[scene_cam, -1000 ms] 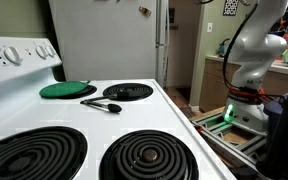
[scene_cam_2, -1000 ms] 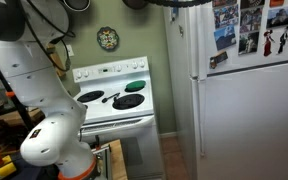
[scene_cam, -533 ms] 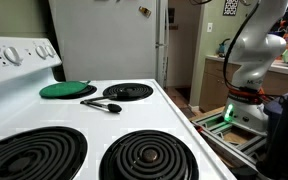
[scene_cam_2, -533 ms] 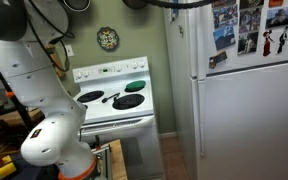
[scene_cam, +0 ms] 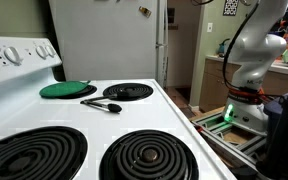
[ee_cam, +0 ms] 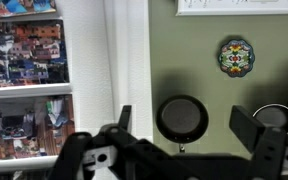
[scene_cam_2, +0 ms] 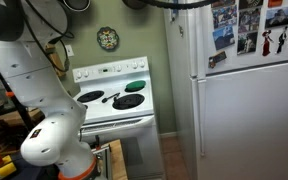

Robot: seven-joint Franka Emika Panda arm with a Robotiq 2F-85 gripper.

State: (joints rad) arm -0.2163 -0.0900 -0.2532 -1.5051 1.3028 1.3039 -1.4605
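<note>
Kitchen's white stove point(scene_cam: 156, 114) carries a green disc point(scene_cam: 67, 89) and black utensil point(scene_cam: 102, 104); claw point(ee_cam: 184, 116) spread wide, empty, facing the green wall point(ee_cam: 194, 50).

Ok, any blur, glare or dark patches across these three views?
In an exterior view the black coil burners loom large and slightly soft, and the white stove top is bright without glare; in an exterior view the white fridge door is evenly lit; the wrist view is dim and soft, with the open black gripper a blurred silhouette below the colourful round wall plate.
</note>
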